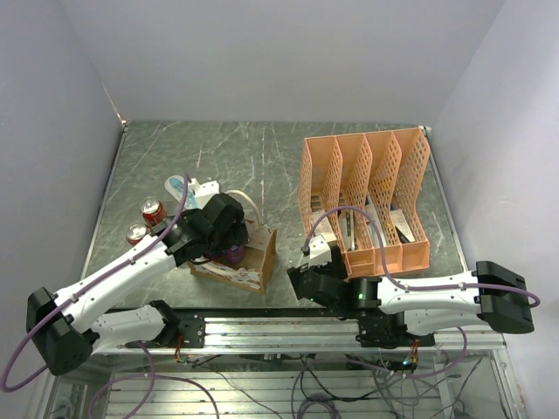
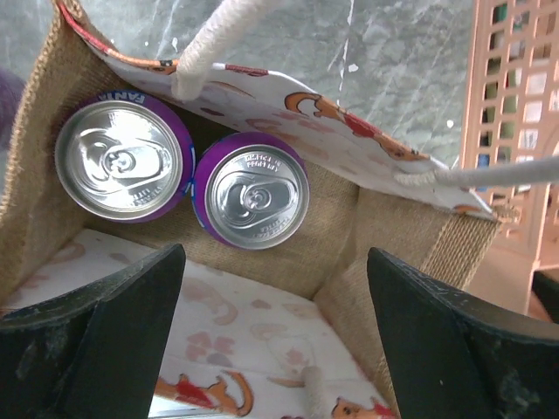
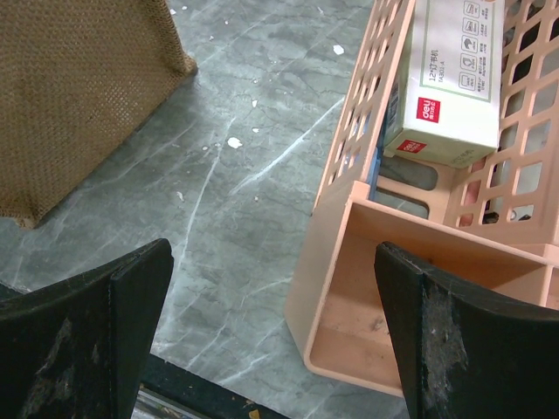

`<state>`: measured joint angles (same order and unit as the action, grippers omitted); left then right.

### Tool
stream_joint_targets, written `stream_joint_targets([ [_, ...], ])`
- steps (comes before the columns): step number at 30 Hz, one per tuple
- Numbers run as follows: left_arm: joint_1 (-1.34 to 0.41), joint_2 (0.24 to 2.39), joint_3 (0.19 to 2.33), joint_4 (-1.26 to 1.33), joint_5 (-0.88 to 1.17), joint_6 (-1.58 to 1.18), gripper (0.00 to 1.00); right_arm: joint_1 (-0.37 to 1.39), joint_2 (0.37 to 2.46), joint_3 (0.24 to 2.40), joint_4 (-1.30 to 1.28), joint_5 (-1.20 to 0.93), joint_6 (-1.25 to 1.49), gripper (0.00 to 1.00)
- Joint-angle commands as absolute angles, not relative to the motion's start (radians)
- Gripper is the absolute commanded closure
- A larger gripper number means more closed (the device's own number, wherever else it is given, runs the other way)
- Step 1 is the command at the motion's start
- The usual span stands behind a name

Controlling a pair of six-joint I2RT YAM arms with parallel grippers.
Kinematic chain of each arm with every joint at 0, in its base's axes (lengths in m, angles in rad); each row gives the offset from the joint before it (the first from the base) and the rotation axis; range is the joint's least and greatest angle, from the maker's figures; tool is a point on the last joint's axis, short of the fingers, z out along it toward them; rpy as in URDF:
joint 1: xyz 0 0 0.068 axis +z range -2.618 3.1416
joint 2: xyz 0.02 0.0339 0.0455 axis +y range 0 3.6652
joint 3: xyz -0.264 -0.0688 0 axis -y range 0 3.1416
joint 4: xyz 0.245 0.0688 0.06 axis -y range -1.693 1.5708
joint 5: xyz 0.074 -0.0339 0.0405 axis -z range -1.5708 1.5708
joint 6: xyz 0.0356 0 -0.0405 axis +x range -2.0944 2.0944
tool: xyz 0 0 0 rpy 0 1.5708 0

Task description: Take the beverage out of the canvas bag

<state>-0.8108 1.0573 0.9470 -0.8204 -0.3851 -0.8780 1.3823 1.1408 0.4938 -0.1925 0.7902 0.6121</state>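
Observation:
The canvas bag point(image 1: 260, 255) stands open near the table's front, left of centre. In the left wrist view I look down into the bag point(image 2: 349, 214). Two purple cans stand upright inside it, one at the left point(image 2: 120, 159) and one beside it point(image 2: 253, 192). A cream handle point(image 2: 208, 48) hangs over the far printed wall. My left gripper point(image 1: 229, 244) hovers over the bag's mouth, open and empty point(image 2: 275, 349), with its fingers above the near wall. My right gripper point(image 1: 301, 278) is open and empty point(image 3: 275, 349), low over the table between the bag point(image 3: 79, 96) and the rack.
An orange plastic file rack point(image 1: 367, 196) stands at the right, close to my right gripper point(image 3: 419, 288), with a white box point(image 3: 454, 78) in it. Two red cans point(image 1: 153, 211) point(image 1: 136, 234) and a white-blue pack point(image 1: 181, 188) stand left of the bag.

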Motion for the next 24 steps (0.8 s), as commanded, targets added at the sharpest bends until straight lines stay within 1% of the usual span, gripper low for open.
stream_joint_targets([
  [1,-0.818,1.121,0.958,-0.836,-0.426,-1.139,0.04,1.387,1.163,0.523,-0.192,0.82,0.615,0.0],
  [6,-0.821,1.239,0.99,-0.898,-0.416,-1.245,0.04,1.389,1.192,0.538,-0.208,0.829,0.625,0.0],
  [12,-0.822,1.247,0.962,-0.899,-0.502,-1.382,0.0,1.393,1.169,0.528,-0.206,0.832,0.629,0.0],
  [24,-0.822,1.393,1.028,-0.847,-0.542,-1.44,0.01,1.394,1.181,0.532,-0.202,0.828,0.621,0.0],
])
